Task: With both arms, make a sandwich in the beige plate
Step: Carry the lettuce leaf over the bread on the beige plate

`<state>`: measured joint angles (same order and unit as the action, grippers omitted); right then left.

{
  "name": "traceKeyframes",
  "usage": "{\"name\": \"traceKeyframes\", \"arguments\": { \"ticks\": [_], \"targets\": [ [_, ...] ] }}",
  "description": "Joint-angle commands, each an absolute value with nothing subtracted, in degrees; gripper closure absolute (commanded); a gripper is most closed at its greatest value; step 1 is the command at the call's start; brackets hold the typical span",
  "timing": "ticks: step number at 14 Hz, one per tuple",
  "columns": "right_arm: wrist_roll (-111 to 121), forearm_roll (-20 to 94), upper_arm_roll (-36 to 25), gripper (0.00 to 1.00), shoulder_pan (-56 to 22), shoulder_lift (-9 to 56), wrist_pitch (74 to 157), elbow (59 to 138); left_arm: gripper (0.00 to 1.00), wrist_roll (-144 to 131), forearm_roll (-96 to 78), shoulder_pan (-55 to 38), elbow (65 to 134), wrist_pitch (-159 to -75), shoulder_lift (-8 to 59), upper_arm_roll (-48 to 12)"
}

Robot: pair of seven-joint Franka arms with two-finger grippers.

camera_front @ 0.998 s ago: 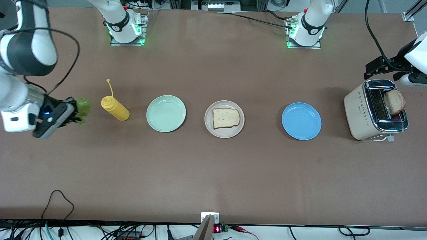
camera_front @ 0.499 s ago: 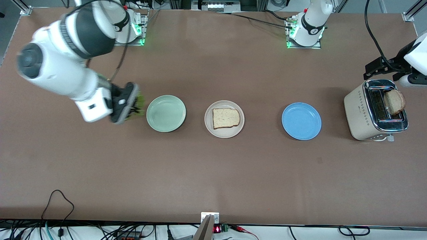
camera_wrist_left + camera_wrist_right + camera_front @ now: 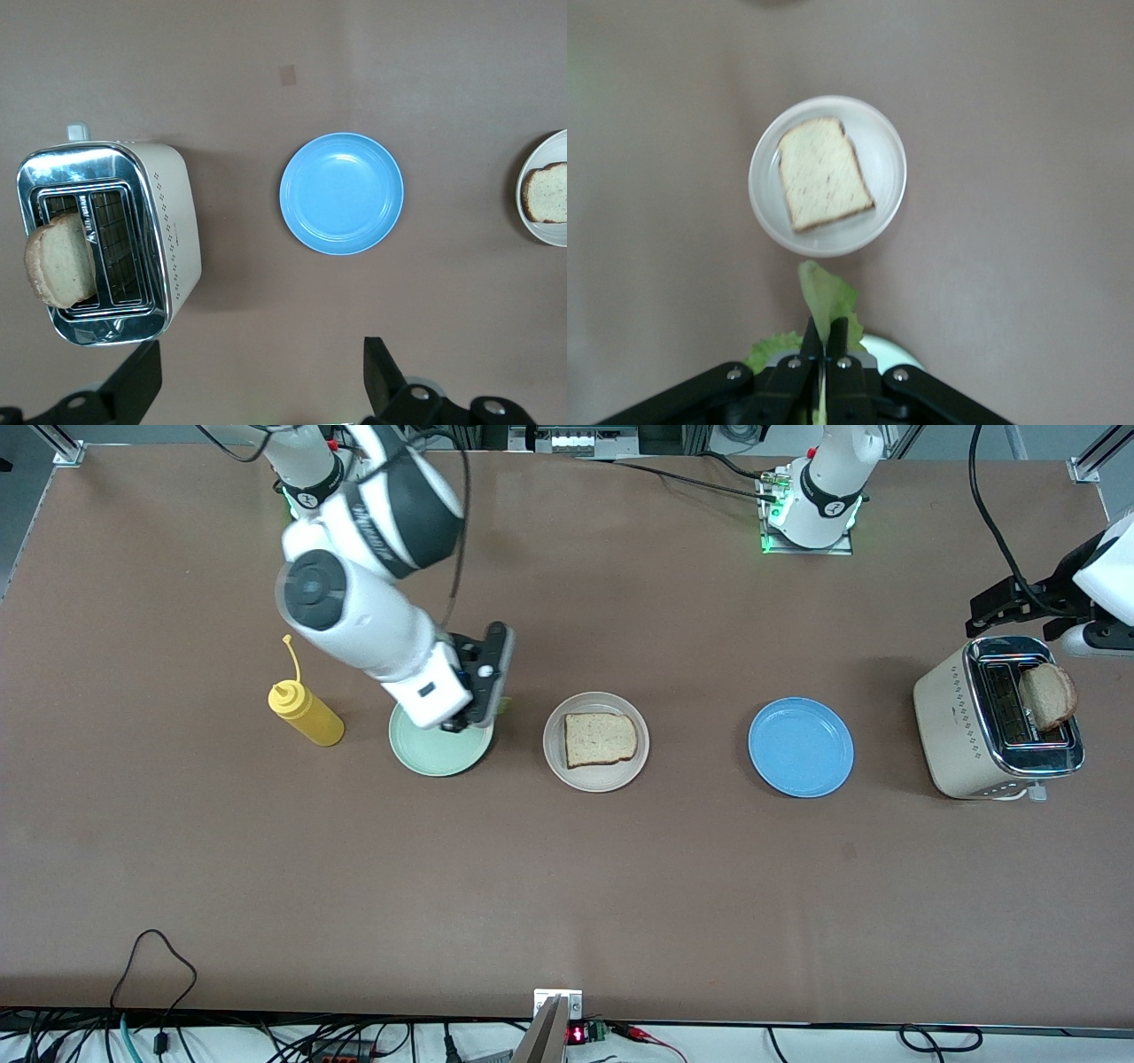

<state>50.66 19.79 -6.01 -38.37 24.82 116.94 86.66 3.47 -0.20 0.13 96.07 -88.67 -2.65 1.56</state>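
The beige plate [image 3: 595, 771] sits mid-table with one toast slice [image 3: 600, 739] on it; both show in the right wrist view, plate [image 3: 886, 150] and slice [image 3: 824, 173]. My right gripper [image 3: 496, 691] is shut on the green lettuce leaf [image 3: 826, 301] and hangs over the edge of the mint-green plate [image 3: 434, 757], beside the beige plate. A second toast slice [image 3: 1047, 694] stands in the toaster [image 3: 961, 726]; the left wrist view shows it [image 3: 58, 261]. My left gripper [image 3: 261, 376] is open and empty, up over the table beside the toaster.
A yellow squeeze bottle [image 3: 306, 713] stands toward the right arm's end, beside the mint-green plate. A blue plate [image 3: 800, 747] lies between the beige plate and the toaster, also in the left wrist view [image 3: 341, 193].
My right arm has swung with the lettuce from the table's end, past the yellow bottle, to the mint-green plate's edge beside the beige plate. The left arm has not moved.
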Motion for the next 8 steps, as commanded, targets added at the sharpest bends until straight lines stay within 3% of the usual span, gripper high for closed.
{"name": "traceKeyframes", "arguments": {
  "ticks": [1, 8],
  "targets": [
    [48.52, 20.83, -6.77, 1.0, -41.48, 29.43, 123.81, 85.17, 0.0, 3.69, 0.35, 0.35, 94.22, -87.54, -1.85, 1.41],
    [41.15, 20.83, -6.77, 1.0, -47.36, 38.84, 142.63, 85.25, 0.0, 3.69, 0.35, 0.35, 94.22, -87.45, -1.85, 1.41]
  ]
}}
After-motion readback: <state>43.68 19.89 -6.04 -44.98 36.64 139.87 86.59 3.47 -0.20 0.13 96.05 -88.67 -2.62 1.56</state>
